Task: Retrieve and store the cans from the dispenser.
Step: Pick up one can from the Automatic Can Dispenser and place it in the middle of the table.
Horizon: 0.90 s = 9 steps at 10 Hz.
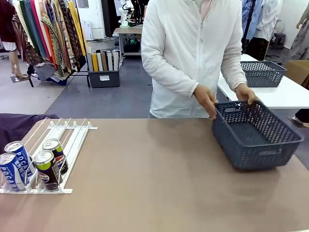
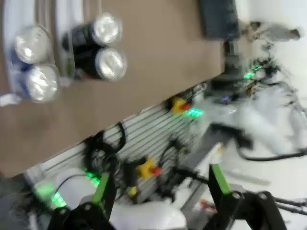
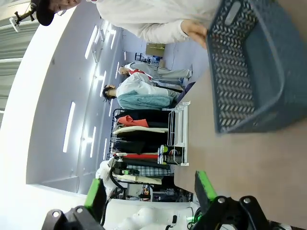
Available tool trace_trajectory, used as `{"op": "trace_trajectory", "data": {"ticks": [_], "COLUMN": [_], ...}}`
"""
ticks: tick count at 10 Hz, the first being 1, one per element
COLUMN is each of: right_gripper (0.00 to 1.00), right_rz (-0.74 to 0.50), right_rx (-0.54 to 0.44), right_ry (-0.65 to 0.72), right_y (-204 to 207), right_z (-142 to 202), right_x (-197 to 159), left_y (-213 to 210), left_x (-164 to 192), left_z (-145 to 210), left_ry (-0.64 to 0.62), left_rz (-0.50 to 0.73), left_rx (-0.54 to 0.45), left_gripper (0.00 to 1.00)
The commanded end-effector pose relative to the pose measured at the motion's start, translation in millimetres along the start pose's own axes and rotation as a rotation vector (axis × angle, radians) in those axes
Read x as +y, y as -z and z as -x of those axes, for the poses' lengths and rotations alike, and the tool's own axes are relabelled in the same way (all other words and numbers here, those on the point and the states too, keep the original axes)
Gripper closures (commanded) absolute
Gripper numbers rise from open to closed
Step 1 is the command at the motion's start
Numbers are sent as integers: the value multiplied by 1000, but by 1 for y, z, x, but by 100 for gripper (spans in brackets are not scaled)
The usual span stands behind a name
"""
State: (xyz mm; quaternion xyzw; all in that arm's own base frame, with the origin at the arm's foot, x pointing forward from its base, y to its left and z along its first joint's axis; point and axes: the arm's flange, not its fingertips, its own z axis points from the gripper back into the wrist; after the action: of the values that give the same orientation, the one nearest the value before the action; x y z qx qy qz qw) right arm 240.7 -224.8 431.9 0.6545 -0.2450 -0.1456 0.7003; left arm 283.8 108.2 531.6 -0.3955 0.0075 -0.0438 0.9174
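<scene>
At the left side of the table (image 1: pixel 154 183): the white dispenser (image 1: pixel 75 145) lies here, with four cans at its low end.
The blue cans (image 1: pixel 19 155): two, one behind the other, in the left lane.
The black cans (image 1: pixel 47 170): two, in the lane just beside the blue ones.
My left gripper (image 2: pixel 160 184): wide open, holding nothing, looking down on the can tops.
My right gripper (image 3: pixel 149 190): fingers far apart, holding nothing.
The basket (image 1: pixel 265 152): dark grey, at the table's far right; the person's hands (image 1: pixel 207 100) hold its far rim.
</scene>
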Motion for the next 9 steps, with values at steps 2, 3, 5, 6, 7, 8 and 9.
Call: {"op": "trace_trajectory", "data": {"ticks": [2,3,5,6,7,8,9], "right_gripper": [0,0,0,0,0,0,0], "right_rz": [-14,-14,-14,-14,-14,-14,-14], "right_rx": [-2,-2,-2,-2,-2,-2,-2], "right_ry": [-19,-19,-19,-19,-19,-19,-19], "right_y": [-1,-1,-1,-1,-1,-1,-1], "right_z": [-1,-1,-1,-1,-1,-1,-1], "right_x": [1,1,1,1,1,1,1], "left_y": [70,90,134,147,151,131,131], "left_x": [-45,-57,-69,-70,-67,-77,-77], "left_z": [-8,-10,-18,-24,-31,-22,-22], "left_ry": [88,62,-26,-45,-132,32,32], "left_rz": [-377,-456,-630,-662,-726,-587,-587], "left_rx": [134,90,-71,-97,-147,-49,-49], "left_gripper": [0,0,0,0,0,0,0]}}
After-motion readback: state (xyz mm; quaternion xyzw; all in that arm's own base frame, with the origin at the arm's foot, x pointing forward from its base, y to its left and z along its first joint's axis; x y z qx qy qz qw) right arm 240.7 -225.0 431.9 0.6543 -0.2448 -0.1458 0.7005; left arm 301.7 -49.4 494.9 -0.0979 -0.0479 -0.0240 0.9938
